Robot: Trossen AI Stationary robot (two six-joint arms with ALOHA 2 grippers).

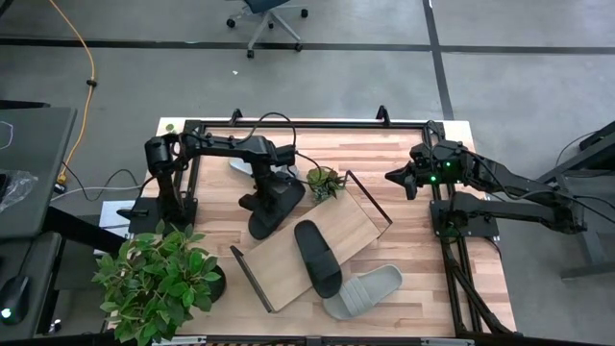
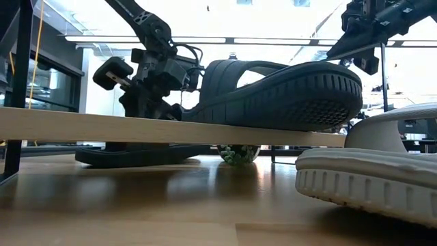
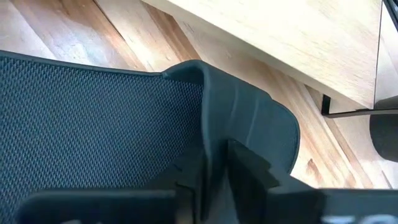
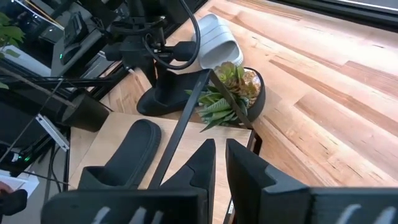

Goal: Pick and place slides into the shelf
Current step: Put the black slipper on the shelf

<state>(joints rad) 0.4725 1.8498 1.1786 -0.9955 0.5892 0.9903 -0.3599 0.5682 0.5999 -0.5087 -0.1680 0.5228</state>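
One black slide [image 1: 279, 207] lies sole down on the table, just beyond the far-left side of the shelf [image 1: 357, 227]. My left gripper [image 3: 214, 158] is shut on it. A second black slide [image 1: 317, 258] lies on the shelf's light-wood plank [image 2: 102, 126]. One grey slide [image 1: 365, 290] rests on the table against the shelf's near right end. Another grey slide [image 1: 242, 165] lies behind my left arm. My right gripper [image 4: 221, 155] hangs shut and holding nothing, raised over the table's right side. My left gripper pinches the black slide's strap at its edge [image 3: 208, 121]. One finger is on the footbed side under the strap and the other [image 3: 249, 168] is outside on the ridged top. The fingers slant down from the far left. The slide's sole [image 2: 136, 156] lies on the table.
A small potted plant [image 1: 325, 181] stands by the shelf's far corner, close to the held slide. A large leafy plant [image 1: 159, 279] fills the near left corner. Black rails [image 1: 452, 259] frame the table's right side.
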